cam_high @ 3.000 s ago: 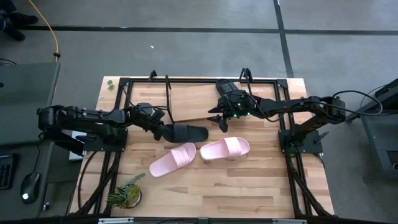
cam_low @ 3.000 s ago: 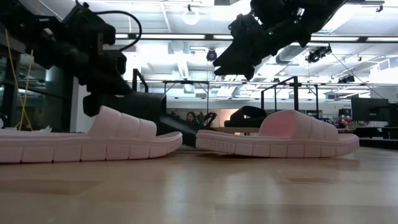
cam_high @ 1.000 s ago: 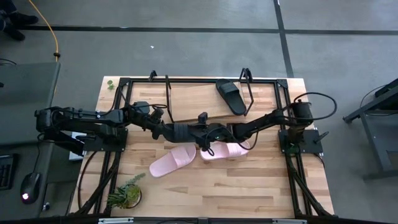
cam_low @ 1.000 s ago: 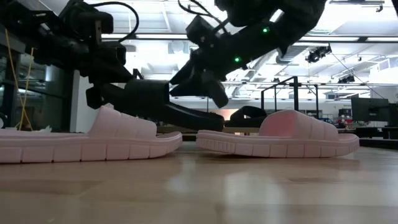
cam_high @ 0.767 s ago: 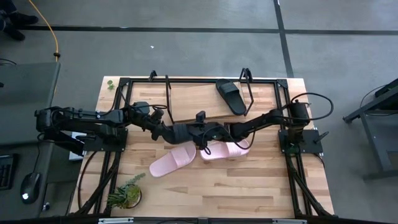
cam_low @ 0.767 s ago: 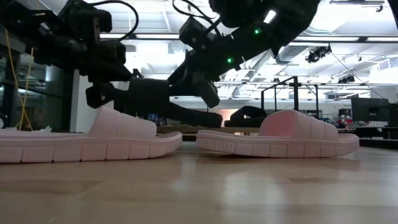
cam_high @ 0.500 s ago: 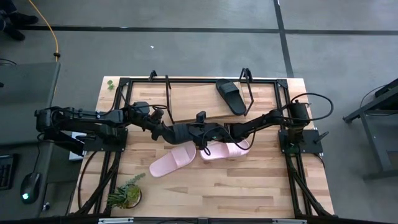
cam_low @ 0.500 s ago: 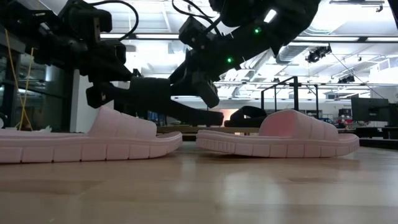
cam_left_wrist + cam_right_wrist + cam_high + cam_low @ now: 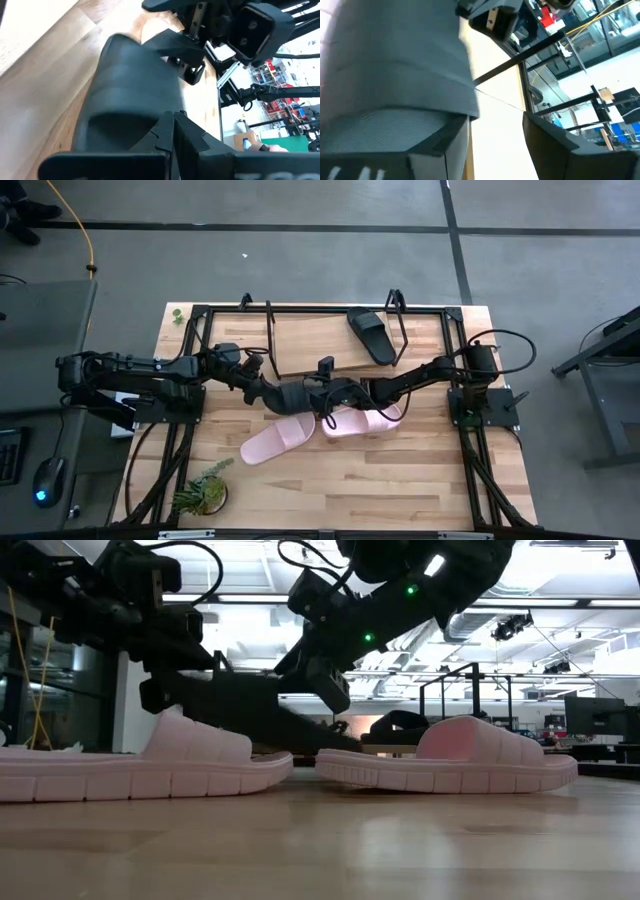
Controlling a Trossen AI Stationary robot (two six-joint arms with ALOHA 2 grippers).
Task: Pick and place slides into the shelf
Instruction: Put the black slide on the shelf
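Worktop [image 9: 400, 480]: wooden, black frame around. Shelf [image 9: 310, 340] at far edge, one black slide [image 9: 371, 334] on its board, right end. Two pink slides [image 9: 277, 436] [image 9: 362, 420] mid-worktop, side by side. Second black slide [image 9: 292, 393] just behind them, between both arms. Left pincer [image 9: 262, 392] clamped on its toe end. Right pincer [image 9: 322, 404] part open at its heel end, fingers straddling it; grip not confirmed.
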